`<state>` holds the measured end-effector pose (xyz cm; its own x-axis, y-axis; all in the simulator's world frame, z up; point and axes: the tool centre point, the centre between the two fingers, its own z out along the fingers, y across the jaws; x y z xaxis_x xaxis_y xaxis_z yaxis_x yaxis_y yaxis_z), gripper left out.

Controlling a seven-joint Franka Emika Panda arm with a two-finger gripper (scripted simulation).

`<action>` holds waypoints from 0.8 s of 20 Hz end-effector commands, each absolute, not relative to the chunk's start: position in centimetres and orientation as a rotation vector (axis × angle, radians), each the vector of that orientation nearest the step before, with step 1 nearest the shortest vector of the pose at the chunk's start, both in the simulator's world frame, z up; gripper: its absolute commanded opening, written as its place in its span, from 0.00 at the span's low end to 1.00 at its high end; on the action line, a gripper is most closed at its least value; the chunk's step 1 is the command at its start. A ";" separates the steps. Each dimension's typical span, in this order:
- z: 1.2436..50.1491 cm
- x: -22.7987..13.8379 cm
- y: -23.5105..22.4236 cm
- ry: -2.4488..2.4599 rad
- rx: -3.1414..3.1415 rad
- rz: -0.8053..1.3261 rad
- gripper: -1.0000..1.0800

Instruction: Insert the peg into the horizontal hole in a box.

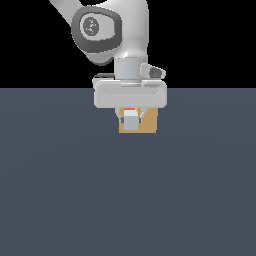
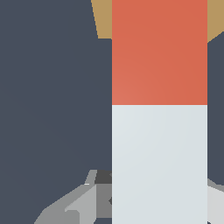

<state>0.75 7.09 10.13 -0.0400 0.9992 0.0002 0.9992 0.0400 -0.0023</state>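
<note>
Exterior view. Franka arm [image 1: 107,35] descending from the upper frame, wrist flange and pale gripper body directly above the work area. Gripper [image 1: 131,119] pointing downward, fingers [image 1: 122,118] clenched on the peg [image 1: 131,120], seen end-on as a small pale square with a sliver of red-orange just above it. Tan-orange box [image 1: 150,124] immediately behind the gripper and peg, resting on the dark grey-blue table [image 1: 125,200], mostly hidden by the gripper body; only its lower part and the side toward the exterior view's right visible. Hole not visible, covered by peg and fingers. Contact between peg and box not determinable from this angle.

Wrist view. Peg [image 2: 159,131] filling the central band of the frame, white portion near the camera, red-orange portion beyond, leading toward the box [image 2: 101,17]. Box visible only as tan strips on either side of the red-orange end. Red-orange tip cut off by the frame edge, so depth of entry into the hole not determinable. Grey finger [image 2: 76,205] visible beside the white portion. Table [image 2: 48,87] as background.
</note>
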 end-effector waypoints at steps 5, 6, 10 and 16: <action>10.8 1.8 8.3 -2.219 -2.224 0.000 0.00; 10.8 1.9 8.4 -2.216 -2.227 0.000 0.00; 10.8 2.0 8.5 -2.213 -2.229 0.000 0.00; 11.0 2.2 8.5 -2.214 -2.230 -0.005 0.00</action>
<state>1.96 8.46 10.67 0.0068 1.0000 0.0001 1.0000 -0.0068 -0.0028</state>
